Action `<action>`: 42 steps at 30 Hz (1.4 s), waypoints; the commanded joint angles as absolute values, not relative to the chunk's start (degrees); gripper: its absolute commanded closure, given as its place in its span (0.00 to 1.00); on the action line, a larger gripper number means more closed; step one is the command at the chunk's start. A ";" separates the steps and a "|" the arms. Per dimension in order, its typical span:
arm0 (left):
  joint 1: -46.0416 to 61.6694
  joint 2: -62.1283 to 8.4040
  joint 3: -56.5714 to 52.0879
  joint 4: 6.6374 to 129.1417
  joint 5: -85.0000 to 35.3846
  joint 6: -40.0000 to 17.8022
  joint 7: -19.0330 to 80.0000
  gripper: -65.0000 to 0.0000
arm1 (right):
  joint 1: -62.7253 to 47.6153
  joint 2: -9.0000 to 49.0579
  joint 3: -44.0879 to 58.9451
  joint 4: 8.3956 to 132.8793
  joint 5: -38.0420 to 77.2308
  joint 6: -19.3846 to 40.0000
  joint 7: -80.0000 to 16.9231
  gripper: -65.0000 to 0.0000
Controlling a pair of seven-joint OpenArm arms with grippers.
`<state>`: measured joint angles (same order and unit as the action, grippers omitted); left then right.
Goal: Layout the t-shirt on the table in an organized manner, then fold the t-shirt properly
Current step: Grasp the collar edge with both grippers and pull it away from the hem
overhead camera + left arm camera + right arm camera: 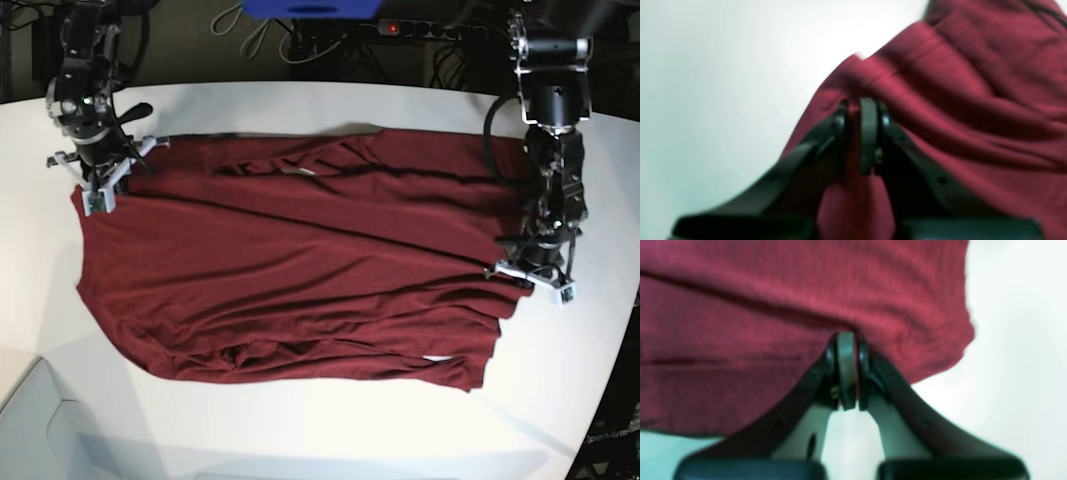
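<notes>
Item: t-shirt (290,270), plain maroon, spread wide across the middle of the table (330,420), reaching from near its left edge to near its right edge in the base view; far hem side rumpled, ridges running across the body, near corner toward the right edge turned under.

Handling, judged: light, limp, no stiffness; drapes and bunches wherever lifted, sags between two holds; not fragile; liable to drag and wrinkle on the smooth top. Best taken at hems, shoulder seams or corners, a thin pinch of edge cloth, both sides raised together.

Left gripper (860,133): narrowed to a slit, empty, just above the cloth at the shirt's edge toward the table's right edge.

Right gripper (846,370): pressed fully together, empty, above the cloth's rim near the far left corner.
</notes>
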<state>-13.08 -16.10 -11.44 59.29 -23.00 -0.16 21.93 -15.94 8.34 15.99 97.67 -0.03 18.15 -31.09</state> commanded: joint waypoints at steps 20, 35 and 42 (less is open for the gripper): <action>21.85 -16.84 -18.33 97.10 -23.43 -0.22 20.26 0.91 | -18.33 6.11 16.04 104.22 0.31 17.89 -30.02 1.00; 23.78 -16.84 -18.24 84.53 -23.08 -0.31 20.26 0.91 | -22.46 0.04 15.16 107.21 0.31 27.56 -30.11 1.00; 27.12 -17.27 -18.15 85.76 -23.08 -0.31 20.35 0.91 | -22.73 -0.04 15.08 106.77 0.31 27.56 -30.55 1.00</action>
